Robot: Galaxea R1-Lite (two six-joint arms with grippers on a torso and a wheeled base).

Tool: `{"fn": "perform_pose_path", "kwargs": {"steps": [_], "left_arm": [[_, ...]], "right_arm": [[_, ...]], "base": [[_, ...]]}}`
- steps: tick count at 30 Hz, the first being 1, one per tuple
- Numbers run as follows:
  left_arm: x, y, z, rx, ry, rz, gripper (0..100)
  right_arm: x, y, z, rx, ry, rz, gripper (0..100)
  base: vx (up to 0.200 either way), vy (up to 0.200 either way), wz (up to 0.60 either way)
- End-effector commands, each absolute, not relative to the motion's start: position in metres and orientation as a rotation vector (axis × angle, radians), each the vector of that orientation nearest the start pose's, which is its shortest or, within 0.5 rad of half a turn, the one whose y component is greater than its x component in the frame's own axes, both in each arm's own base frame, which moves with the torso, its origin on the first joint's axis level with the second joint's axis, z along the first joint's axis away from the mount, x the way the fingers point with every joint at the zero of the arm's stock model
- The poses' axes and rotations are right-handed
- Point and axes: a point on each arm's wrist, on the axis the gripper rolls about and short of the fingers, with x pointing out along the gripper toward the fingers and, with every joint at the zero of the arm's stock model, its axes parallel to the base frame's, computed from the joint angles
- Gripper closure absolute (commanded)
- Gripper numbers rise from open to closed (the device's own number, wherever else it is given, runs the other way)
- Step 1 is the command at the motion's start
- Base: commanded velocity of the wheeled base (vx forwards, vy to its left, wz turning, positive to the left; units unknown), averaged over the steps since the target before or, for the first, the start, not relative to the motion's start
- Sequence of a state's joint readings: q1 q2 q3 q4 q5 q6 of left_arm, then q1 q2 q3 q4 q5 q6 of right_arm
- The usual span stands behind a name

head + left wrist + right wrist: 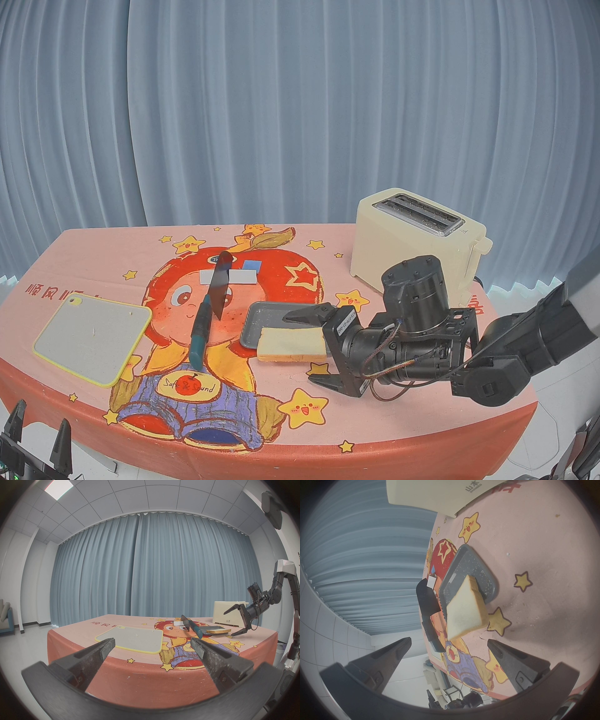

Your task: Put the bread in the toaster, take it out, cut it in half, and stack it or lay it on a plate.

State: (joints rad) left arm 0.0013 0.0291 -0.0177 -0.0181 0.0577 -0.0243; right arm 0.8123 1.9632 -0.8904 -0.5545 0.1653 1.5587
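A slice of bread (292,344) lies tilted over the front rim of a grey tray (265,314) in the middle of the table. My right gripper (298,350) is turned on its side just to the right of the slice. It is open, with one finger above the bread and one below, not touching it. In the right wrist view the bread (465,608) lies just ahead of the gripper (450,644). The cream toaster (415,240) stands behind the right arm with both slots empty. My left gripper (153,644) is held level and open just in front of the table's front left edge, higher than the table top.
A knife (209,306) with a teal handle and a black blade lies left of the tray. A grey cutting board (92,337) with a yellow rim sits at the table's left. The cloth near the front edge is bare.
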Motion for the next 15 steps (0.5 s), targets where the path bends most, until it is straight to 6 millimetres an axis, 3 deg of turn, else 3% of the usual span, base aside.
{"fn": "perform_pose_path", "kwargs": {"steps": [1, 15], "left_arm": [[-0.021, 0.001, 0.078, -0.024, 0.010, 0.060, 0], [-0.021, 0.001, 0.078, -0.024, 0.010, 0.060, 0]], "right_arm": [[0.244, 0.263, 0.099, 1.216, 1.122, 0.328, 0], [0.258, 0.261, 0.106, 1.251, 1.089, 0.325, 0]], "base": [[0.000, 0.000, 0.00], [0.000, 0.000, 0.00]]}}
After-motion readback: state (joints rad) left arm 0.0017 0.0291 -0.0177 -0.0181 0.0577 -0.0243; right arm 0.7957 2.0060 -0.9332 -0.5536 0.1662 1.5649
